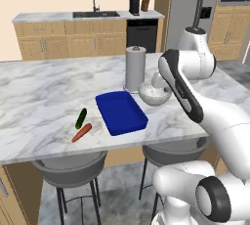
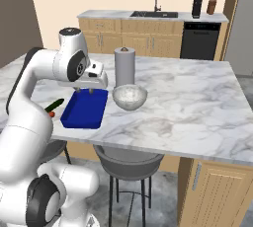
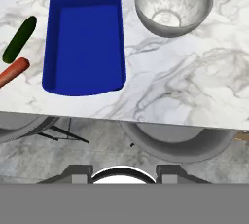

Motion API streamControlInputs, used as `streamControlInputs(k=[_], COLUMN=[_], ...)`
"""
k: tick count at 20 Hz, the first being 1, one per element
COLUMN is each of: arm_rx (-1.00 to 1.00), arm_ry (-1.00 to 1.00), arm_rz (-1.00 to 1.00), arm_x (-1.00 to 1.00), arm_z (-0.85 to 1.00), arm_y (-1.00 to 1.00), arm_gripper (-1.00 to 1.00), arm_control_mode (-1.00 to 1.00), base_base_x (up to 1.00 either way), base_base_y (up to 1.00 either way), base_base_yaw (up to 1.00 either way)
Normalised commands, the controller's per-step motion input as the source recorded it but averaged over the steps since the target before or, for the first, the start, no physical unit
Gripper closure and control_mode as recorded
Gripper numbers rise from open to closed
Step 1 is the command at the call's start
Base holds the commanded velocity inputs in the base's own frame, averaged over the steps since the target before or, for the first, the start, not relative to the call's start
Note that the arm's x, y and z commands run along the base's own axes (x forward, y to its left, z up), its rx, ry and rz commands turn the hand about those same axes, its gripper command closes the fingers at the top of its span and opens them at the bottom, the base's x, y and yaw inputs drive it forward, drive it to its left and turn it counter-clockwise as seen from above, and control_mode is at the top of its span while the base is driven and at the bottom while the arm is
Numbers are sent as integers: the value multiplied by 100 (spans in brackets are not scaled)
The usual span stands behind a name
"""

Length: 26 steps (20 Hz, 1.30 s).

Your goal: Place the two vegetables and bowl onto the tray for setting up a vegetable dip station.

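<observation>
In the left base view, the cucumber [image 1: 81, 118] and carrot [image 1: 82, 132] are seen just left of the empty tray [image 1: 121, 112], the bowl [image 1: 155, 93] just beyond its far right corner.

In the right base view, the gripper [image 2: 84, 92] is held above the tray's far end, part-open and empty.

In the hand view, both vegetables' long axes are angled, lying beyond the tray from the bowl.

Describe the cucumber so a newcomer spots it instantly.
On the marble island, look left of the blue tray. Two finger-like vegetables lie there on the counter: the cucumber is the dark green one, farther from the edge than the orange carrot.
</observation>
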Motion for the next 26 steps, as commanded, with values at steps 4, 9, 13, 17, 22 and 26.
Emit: streamControlInputs(k=[4, 9, 13, 17, 22, 26], arm_rx=[0, 0, 0, 0, 0, 6], arm_ry=[0, 0, 0, 0, 0, 8], arm_rz=[0, -7, -9, -11, -13, -14], arm_x=[0, 0, 0, 1, 20, 56], arm_z=[1, 0, 0, 0, 0, -2], arm_y=[6, 72, 83, 91, 80, 63], arm_gripper=[-100, -100, -100, -100, -100, -100], arm_control_mode=[-100, -100, -100, -100, -100, -100], base_base_x=[0, 0, 0, 0, 0, 0], base_base_y=[0, 0, 0, 0, 0, 0], base_base_yaw=[0, 0, 0, 0, 0, 0])
